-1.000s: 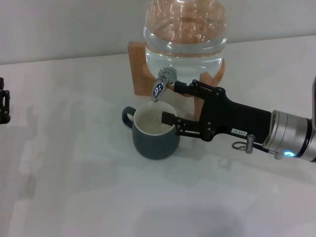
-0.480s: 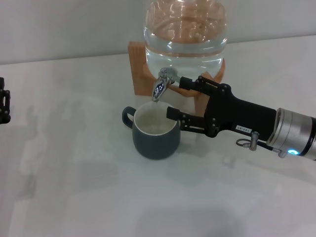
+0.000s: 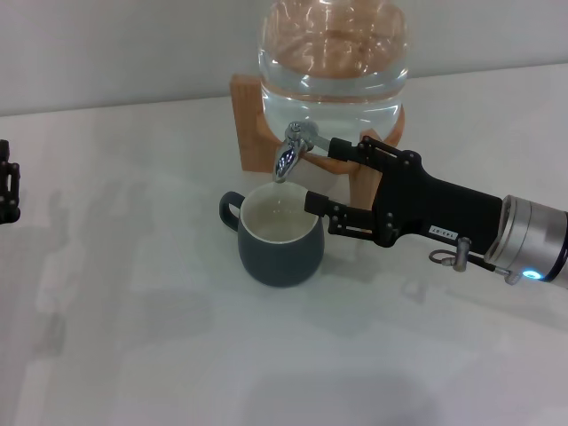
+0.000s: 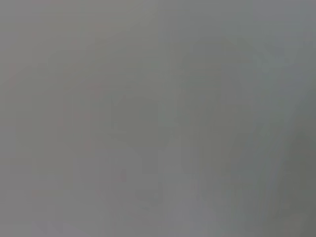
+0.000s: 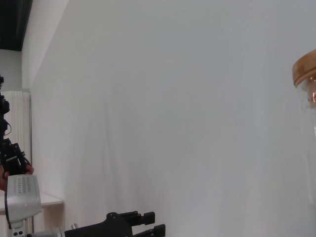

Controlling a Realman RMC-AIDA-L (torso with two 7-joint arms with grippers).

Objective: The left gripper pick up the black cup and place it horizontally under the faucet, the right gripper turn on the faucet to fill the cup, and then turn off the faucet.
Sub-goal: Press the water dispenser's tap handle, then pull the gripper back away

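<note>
Cup (image 3: 280, 242) upright under faucet (image 3: 291, 151) to catch water, right gripper (image 3: 324, 173) spread around lever, left gripper (image 3: 7, 191) parked, grip unclear.

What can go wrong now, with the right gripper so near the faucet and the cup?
The right gripper is open, with one finger at the faucet lever and the other beside the rim of the black cup. Turning the lever could knock the cup out from under the spout. The finger may also slip off the small lever. The left gripper is parked at the table's far left, so nothing steadies the cup.
</note>
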